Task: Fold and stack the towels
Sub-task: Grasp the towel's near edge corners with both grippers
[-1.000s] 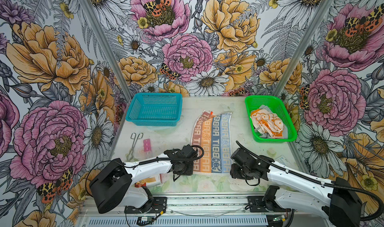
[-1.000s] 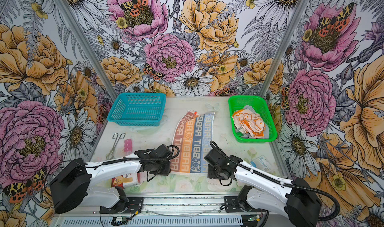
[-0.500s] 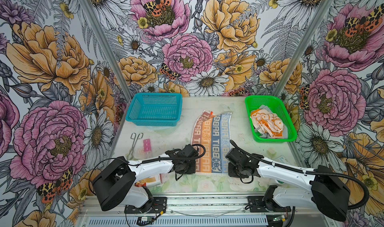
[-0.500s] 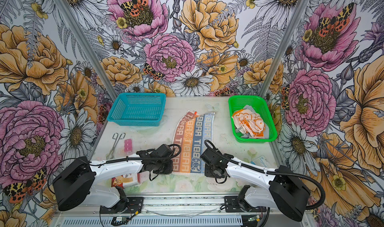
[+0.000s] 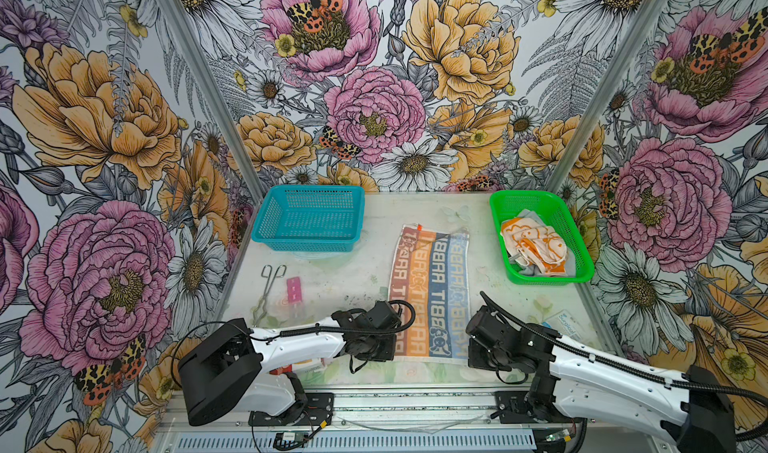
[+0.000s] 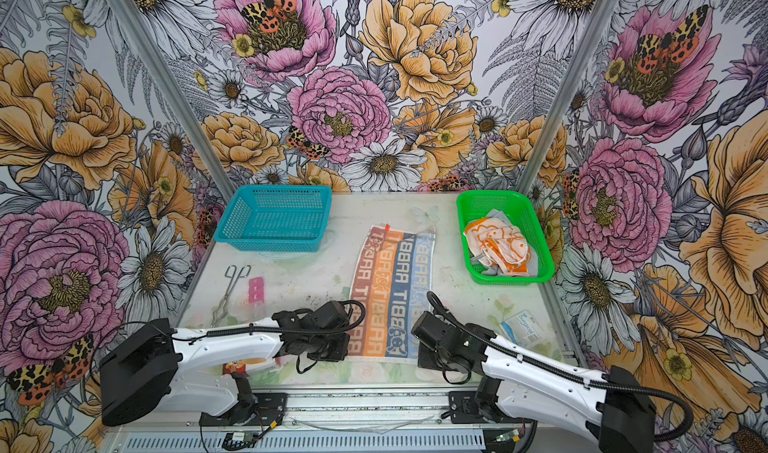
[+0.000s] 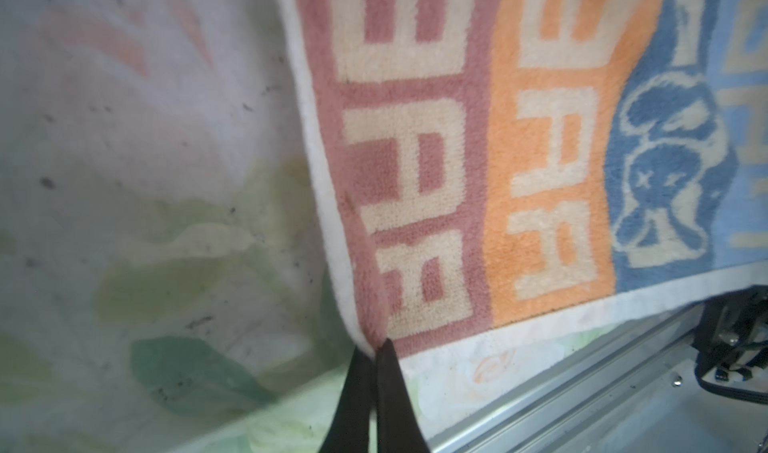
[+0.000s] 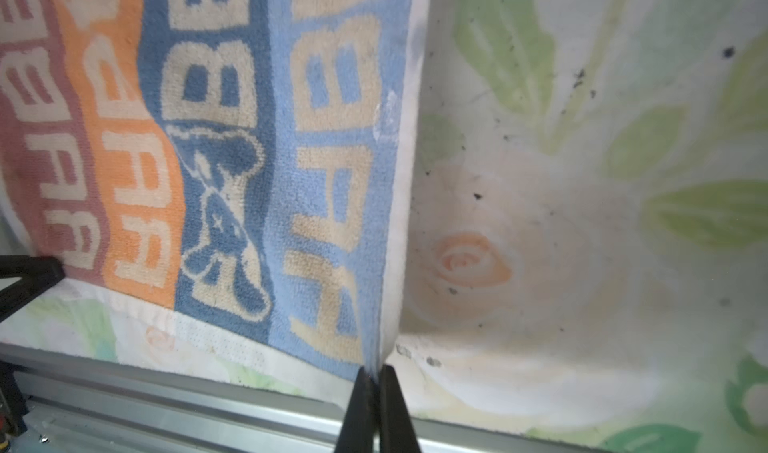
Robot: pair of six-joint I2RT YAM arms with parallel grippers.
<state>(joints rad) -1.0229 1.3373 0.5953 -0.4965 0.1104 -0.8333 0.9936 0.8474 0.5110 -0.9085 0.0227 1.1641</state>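
While the RABBIT towel [image 5: 430, 289] lay on the worktop [image 5: 332, 276], left fingers [image 7: 353, 405] pinched its 7 o'clock corner, right fingers [image 8: 359, 413] its 5 o'clock corner.

floral walls [image 5: 104, 110], pale floral tabletop [image 5: 353, 272]

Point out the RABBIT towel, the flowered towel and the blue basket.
RABBIT towel [image 5: 420, 289], in a top view, orange stripe.
flowered towel [image 5: 534, 245], in a top view, crumpled top.
blue basket [image 5: 307, 244], in a top view, near wall.
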